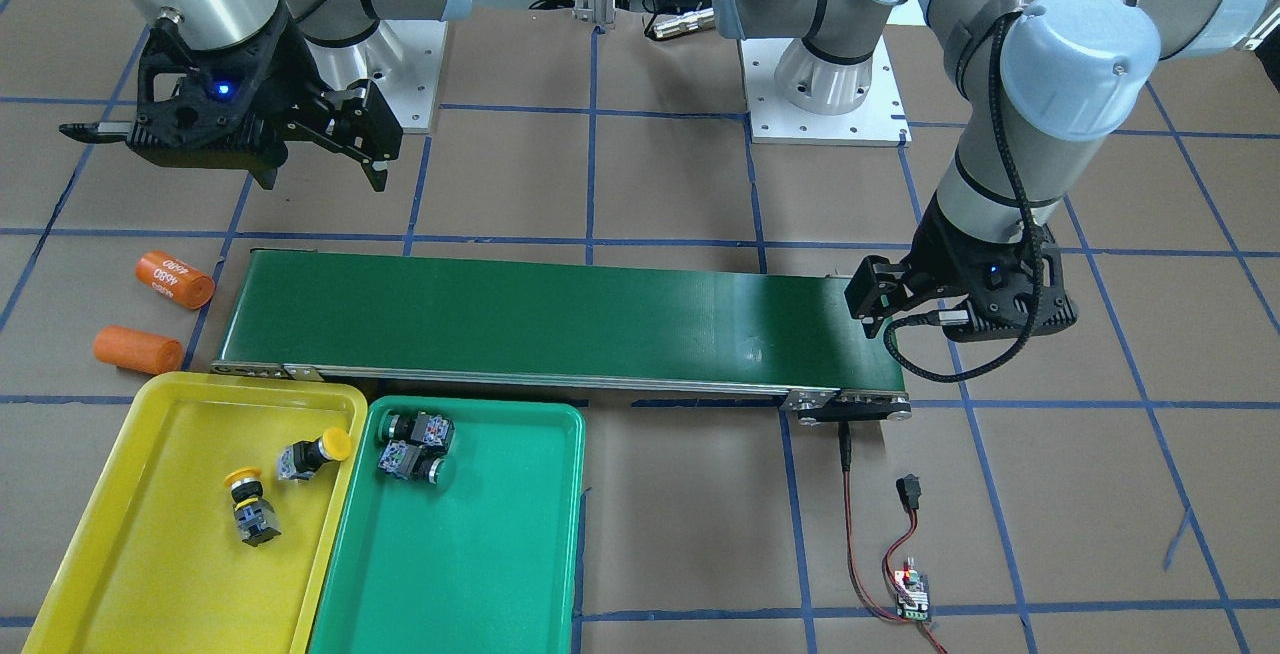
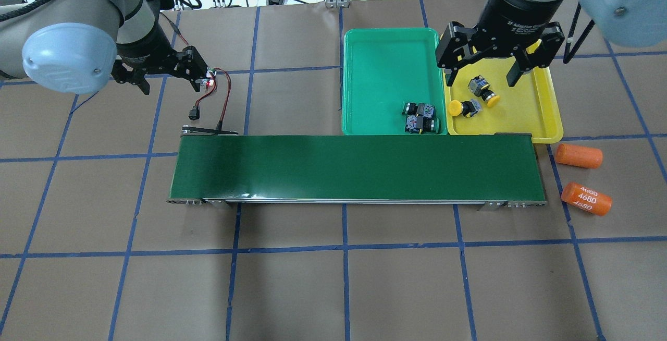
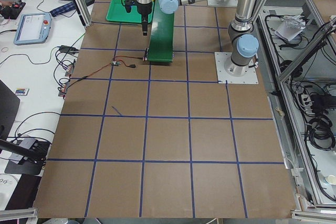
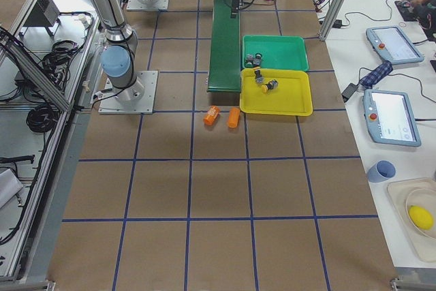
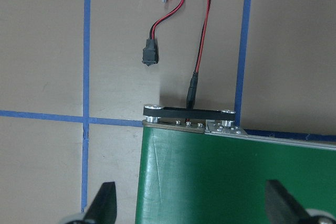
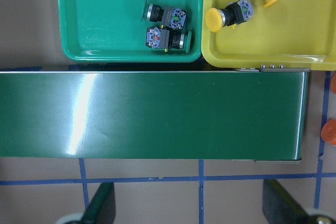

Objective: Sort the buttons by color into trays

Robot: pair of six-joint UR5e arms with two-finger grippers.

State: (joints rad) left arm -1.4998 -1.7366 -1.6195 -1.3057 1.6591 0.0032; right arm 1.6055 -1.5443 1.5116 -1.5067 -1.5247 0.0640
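Two green-capped buttons (image 2: 419,109) (image 2: 421,123) lie side by side in the green tray (image 2: 385,64), near its corner by the belt; they also show in the right wrist view (image 6: 165,15) (image 6: 168,38). Two yellow-capped buttons (image 2: 464,107) (image 2: 482,90) lie in the yellow tray (image 2: 539,106). My right gripper (image 2: 482,77) hangs open and empty above the belt; its jaws stand wide apart in the right wrist view (image 6: 191,203). My left gripper (image 2: 167,83) is open and empty above the belt's other end, as the left wrist view (image 5: 191,203) shows.
A long dark-green conveyor belt (image 2: 354,169) runs along the near side of both trays. Two orange cylinders (image 2: 578,156) (image 2: 586,198), one marked "4680", lie past the belt's right end. A small controller board (image 1: 912,594) with red and black wires lies by the left end.
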